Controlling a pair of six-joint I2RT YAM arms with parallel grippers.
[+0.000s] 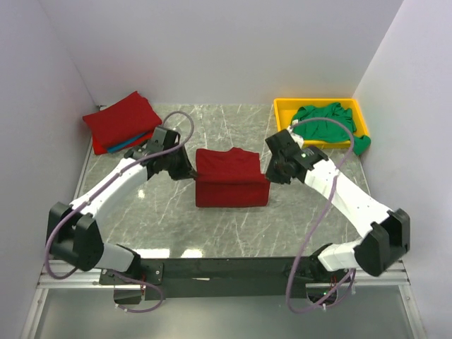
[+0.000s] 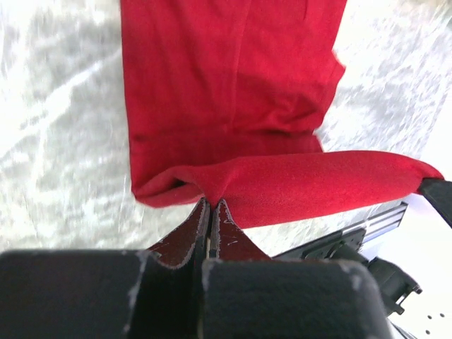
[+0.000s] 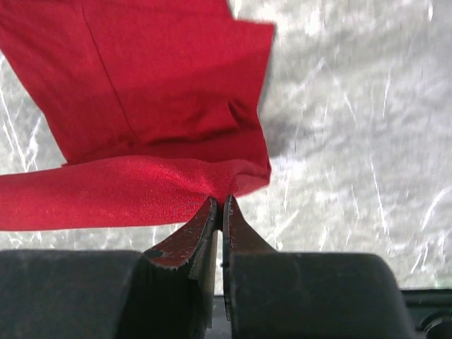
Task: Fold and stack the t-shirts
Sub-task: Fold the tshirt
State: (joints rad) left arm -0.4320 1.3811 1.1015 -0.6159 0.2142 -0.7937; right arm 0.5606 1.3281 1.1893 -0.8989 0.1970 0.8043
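A dark red t-shirt [image 1: 232,178] lies partly folded in the middle of the table, its near edge lifted between both grippers. My left gripper [image 1: 191,171] is shut on the shirt's left corner [image 2: 212,189]. My right gripper [image 1: 269,171] is shut on the right corner [image 3: 224,185]. The held edge stretches as a taut red band [image 2: 318,183] above the rest of the shirt [image 3: 162,92]. A stack of folded shirts [image 1: 121,120], dark red on top with a blue edge showing, sits at the far left. A bright green t-shirt [image 1: 328,123] lies crumpled in the yellow tray [image 1: 282,107].
The yellow tray stands at the far right corner, by the right wall. White walls close in the table on three sides. Bare marble surface [image 1: 233,229] lies between the shirt and the arm bases.
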